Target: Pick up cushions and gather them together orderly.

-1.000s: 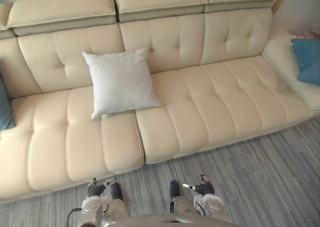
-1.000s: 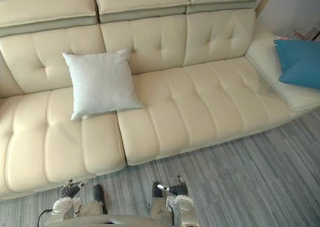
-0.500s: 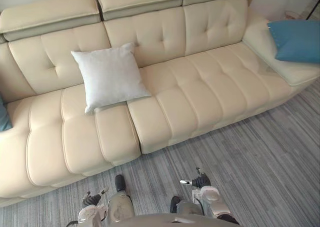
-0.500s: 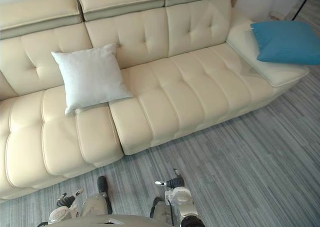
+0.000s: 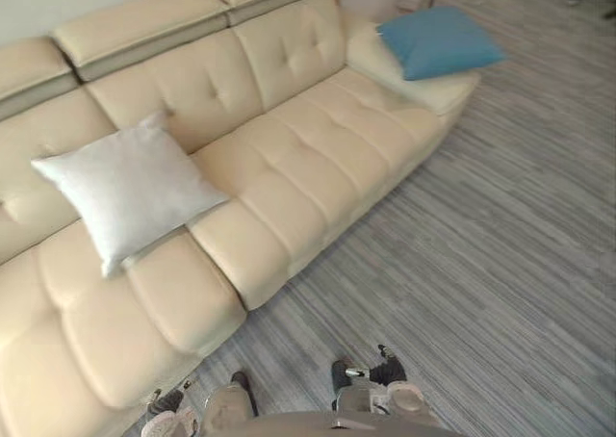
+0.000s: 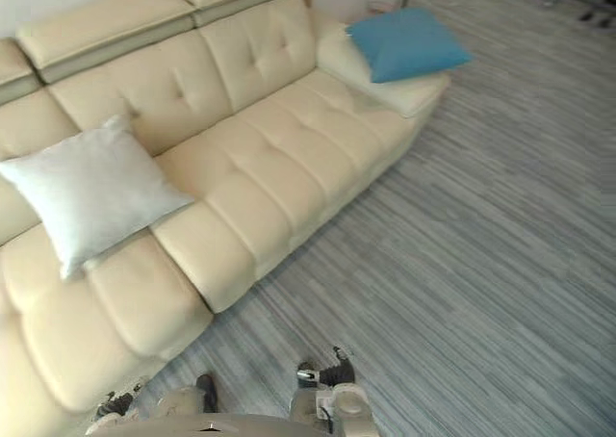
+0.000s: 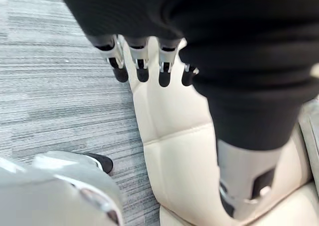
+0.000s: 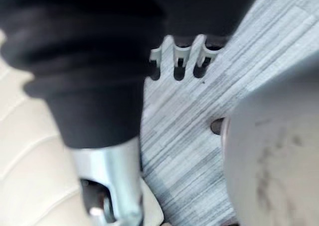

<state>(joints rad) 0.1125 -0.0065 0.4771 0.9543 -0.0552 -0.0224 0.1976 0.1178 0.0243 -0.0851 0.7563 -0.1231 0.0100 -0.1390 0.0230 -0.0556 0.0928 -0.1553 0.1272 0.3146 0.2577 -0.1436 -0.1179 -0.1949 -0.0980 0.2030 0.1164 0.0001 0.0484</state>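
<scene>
Panned right since a second ago. Blue cushion (image 5: 438, 40) upper right, nearer right robot hand (image 8: 178, 61) than left robot hand (image 7: 142, 61); both straight-fingered, empty.

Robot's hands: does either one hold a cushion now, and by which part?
Nothing is held: the left hand and the right hand both hang open and empty.
</scene>
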